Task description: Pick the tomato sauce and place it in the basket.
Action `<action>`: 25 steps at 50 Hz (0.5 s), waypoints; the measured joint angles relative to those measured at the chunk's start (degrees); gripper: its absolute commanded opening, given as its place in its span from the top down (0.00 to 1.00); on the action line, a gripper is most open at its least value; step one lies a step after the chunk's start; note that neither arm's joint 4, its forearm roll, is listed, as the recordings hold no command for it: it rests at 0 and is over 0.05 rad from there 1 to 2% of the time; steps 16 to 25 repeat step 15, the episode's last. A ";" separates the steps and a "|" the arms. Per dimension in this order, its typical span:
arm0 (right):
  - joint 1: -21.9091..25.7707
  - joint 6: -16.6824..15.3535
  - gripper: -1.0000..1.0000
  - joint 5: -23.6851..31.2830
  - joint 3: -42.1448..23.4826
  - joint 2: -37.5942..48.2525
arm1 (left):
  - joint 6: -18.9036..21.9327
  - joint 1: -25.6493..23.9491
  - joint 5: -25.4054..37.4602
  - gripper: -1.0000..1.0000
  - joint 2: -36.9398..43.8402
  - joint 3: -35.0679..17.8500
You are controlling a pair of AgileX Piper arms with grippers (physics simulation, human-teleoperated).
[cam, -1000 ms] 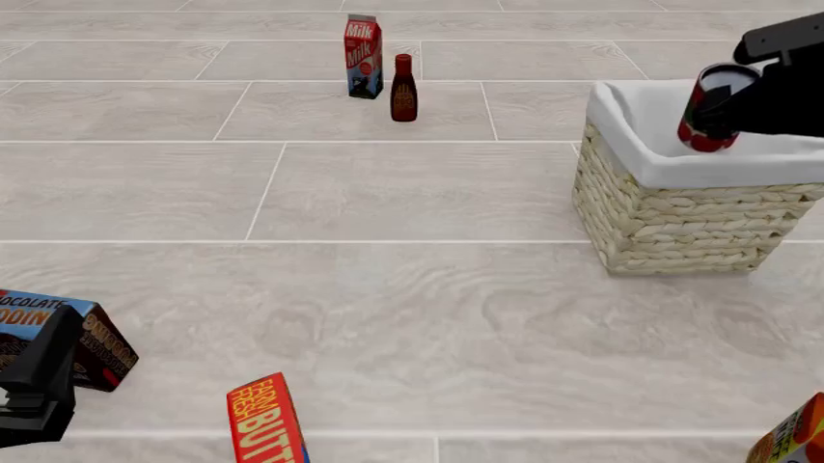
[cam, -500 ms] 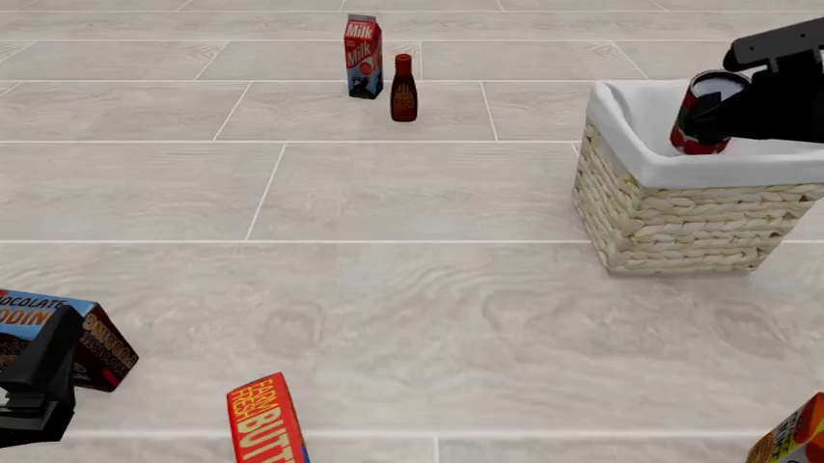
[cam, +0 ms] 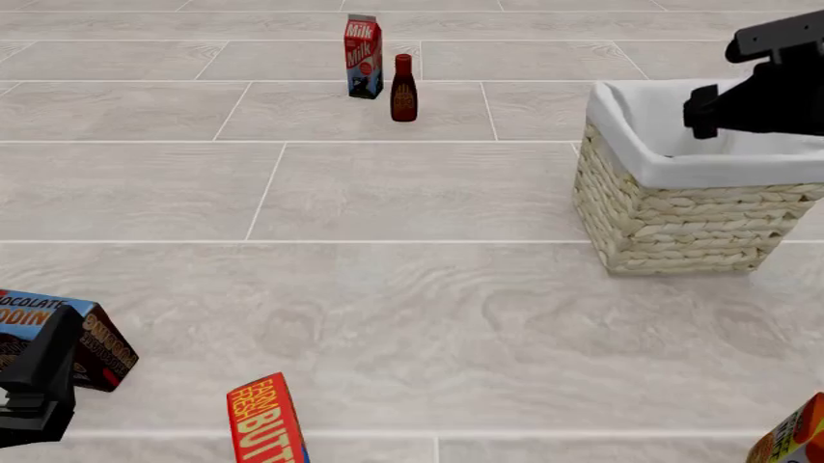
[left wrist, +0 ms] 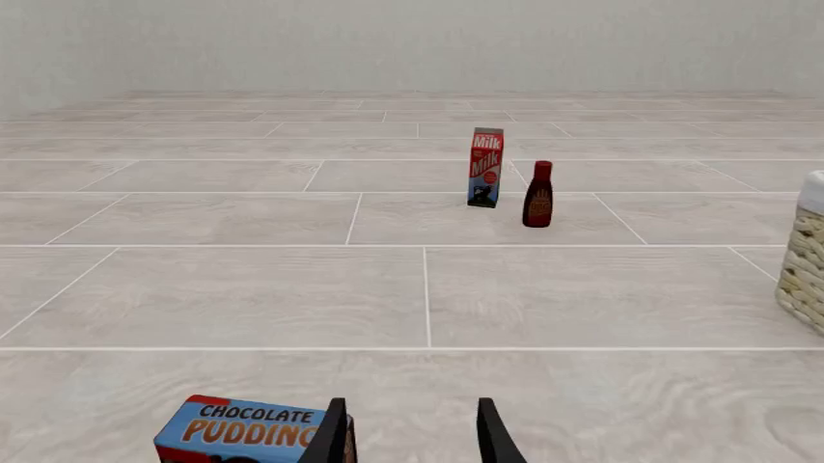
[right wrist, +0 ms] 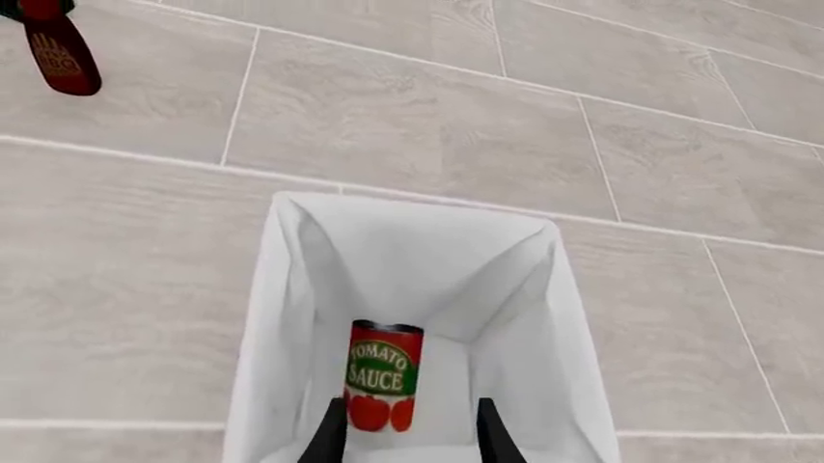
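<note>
While the can sits released inside the basket, these lines describe the scene.

Tomato sauce: the small red can (right wrist: 382, 388) with a green band lies on its side on the white cloth floor of the basket, seen from above in the right wrist view; in the front view the basket wall hides it.
Basket: a pale woven basket (cam: 670, 217) with white lining, on the floor's right side.
Right gripper: its fingers (right wrist: 332, 436) are parted to either side of the can with a gap showing, holding nothing; the right gripper (cam: 701, 106) hangs above the basket's opening.
Left gripper: the left gripper (left wrist: 409, 439) is parted and empty, low at the near left beside a chocolate pudding box (left wrist: 245, 431).
Step in hand: judged to be the withdrawal after release.
Doing it well: lift straight up with fingers kept apart, so neither fingertip brushes the can or snags the lining.
Far off: a milk carton (cam: 363, 56) and dark red bottle (cam: 403, 89), well apart from the basket.
</note>
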 measured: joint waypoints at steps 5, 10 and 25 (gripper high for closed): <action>0.03 0.47 0.00 0.38 -0.33 -0.13 | 0.00 0.00 0.00 0.00 0.00 0.00; 0.06 0.92 0.00 0.88 -0.44 -0.68 | 0.00 0.00 0.00 0.00 0.00 0.00; 0.05 1.30 0.00 1.64 -0.48 -1.90 | 0.00 0.00 0.00 0.00 0.00 0.00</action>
